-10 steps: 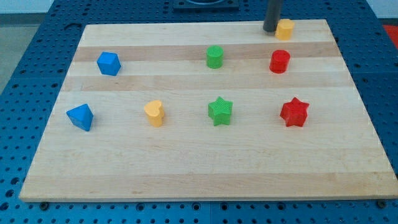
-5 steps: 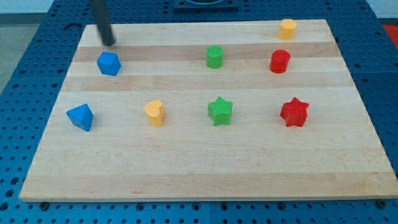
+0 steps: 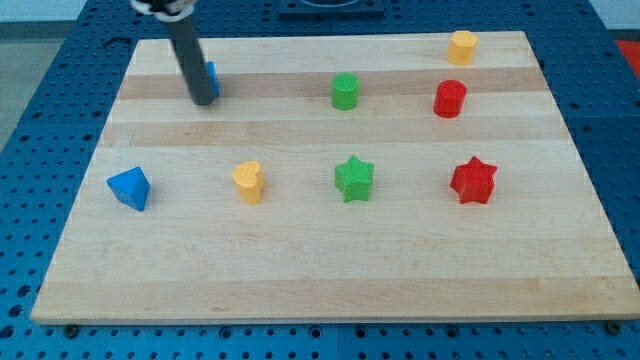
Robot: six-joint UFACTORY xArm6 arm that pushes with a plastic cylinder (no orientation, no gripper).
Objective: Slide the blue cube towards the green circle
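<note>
My tip (image 3: 204,99) rests on the board at the upper left, directly in front of the blue cube (image 3: 211,77). The rod hides most of the cube; only a blue sliver shows at the rod's right side. The green circle (image 3: 345,91), a short green cylinder, stands to the view's right of the cube, in the same row, well apart from it.
A blue triangular block (image 3: 130,187) lies at the left. A yellow heart (image 3: 248,181), a green star (image 3: 354,178) and a red star (image 3: 473,180) form the lower row. A red cylinder (image 3: 450,98) and a yellow block (image 3: 461,46) sit at the upper right.
My tip has moved from the top right across to the upper left beside the blue cube. The cube has shifted right and up.
</note>
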